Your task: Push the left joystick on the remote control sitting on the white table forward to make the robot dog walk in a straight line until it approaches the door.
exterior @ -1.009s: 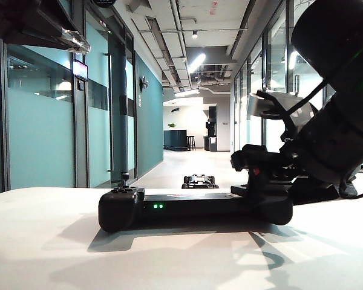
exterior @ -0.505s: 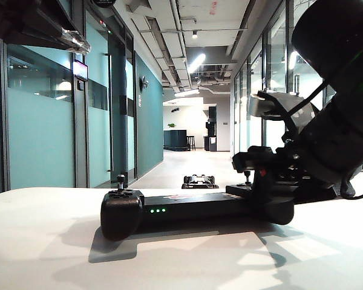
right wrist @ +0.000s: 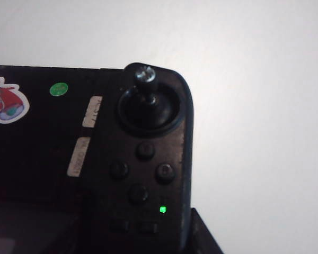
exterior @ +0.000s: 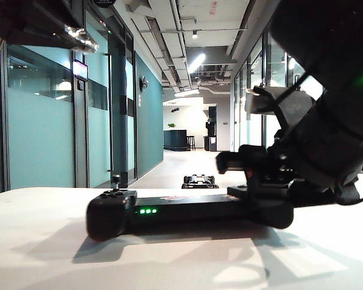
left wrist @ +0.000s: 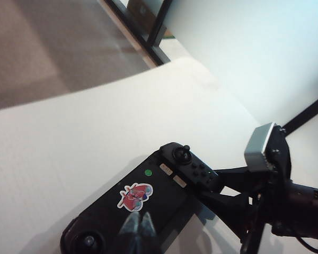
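The black remote control [exterior: 169,208] lies on the white table [exterior: 36,248], its green lights [exterior: 147,211] lit. The left joystick [exterior: 115,179] stands untouched on its free end; in the left wrist view that joystick [left wrist: 88,241] is beside my left gripper [left wrist: 139,225], which hangs shut above the remote control [left wrist: 159,190]. In the exterior view the left gripper [exterior: 80,35] is high up. My right gripper [exterior: 257,181] is shut on the other end, beside the second stick [right wrist: 146,79], with one finger [right wrist: 204,241] showing. The robot dog [exterior: 199,180] crouches low in the corridor. I cannot tell which door is meant.
Teal glass walls [exterior: 42,121] with dark frames line the corridor's left side, and glass panels [exterior: 245,109] line its right. The table's far edge [left wrist: 148,66] curves close behind the remote control. The right arm [exterior: 333,121] fills the right of the exterior view.
The right arm has turned with the remote control in its grip. The free end with the left joystick has swung left and nearer the camera. The left gripper shifted slightly.
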You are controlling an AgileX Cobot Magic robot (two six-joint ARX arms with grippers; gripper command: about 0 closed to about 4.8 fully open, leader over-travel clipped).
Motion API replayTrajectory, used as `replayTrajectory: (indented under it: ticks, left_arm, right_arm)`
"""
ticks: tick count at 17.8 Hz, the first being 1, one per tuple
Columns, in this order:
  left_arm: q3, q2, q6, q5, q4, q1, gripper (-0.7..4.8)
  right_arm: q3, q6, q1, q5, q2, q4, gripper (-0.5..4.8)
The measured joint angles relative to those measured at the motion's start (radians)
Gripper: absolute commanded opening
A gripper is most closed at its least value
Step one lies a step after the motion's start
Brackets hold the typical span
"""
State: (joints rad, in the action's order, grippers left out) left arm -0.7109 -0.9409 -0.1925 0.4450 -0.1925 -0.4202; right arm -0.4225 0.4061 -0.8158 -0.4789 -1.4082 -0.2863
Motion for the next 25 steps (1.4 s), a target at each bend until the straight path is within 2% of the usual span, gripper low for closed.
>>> replayTrajectory:
  ticks: [5, 8, 11, 19, 21, 25]
  left_arm:
    - [0.000, -0.019, 0.096, 0.045, -0.111, 0.000, -0.06]
    - [0.000, -0.103, 0.138, 0.063, -0.118, -0.027, -0.06]
    - [0.001, -0.230, 0.217, 0.068, -0.090, -0.058, -0.06]
    - [0.002, -0.411, 0.243, 0.072, 0.137, -0.057, -0.06]
    - [0.002, -0.466, 0.245, 0.130, 0.198, -0.057, -0.06]
    - [0.002, -0.560, 0.245, 0.131, 0.271, -0.056, -0.06]
  right_arm:
    - [0.000, 0.091, -0.010, -0.084, 0.005, 0.045, 1.06]
    - [-0.003, 0.127, -0.010, -0.102, 0.006, 0.068, 1.06]
    - [-0.003, 0.137, -0.010, -0.118, 0.006, 0.079, 1.06]
    - [-0.003, 0.138, -0.010, -0.119, 0.006, 0.081, 1.07]
    - [-0.003, 0.139, -0.010, -0.120, 0.007, 0.082, 1.07]
    - [-0.003, 0.140, -0.010, -0.120, 0.007, 0.083, 1.07]
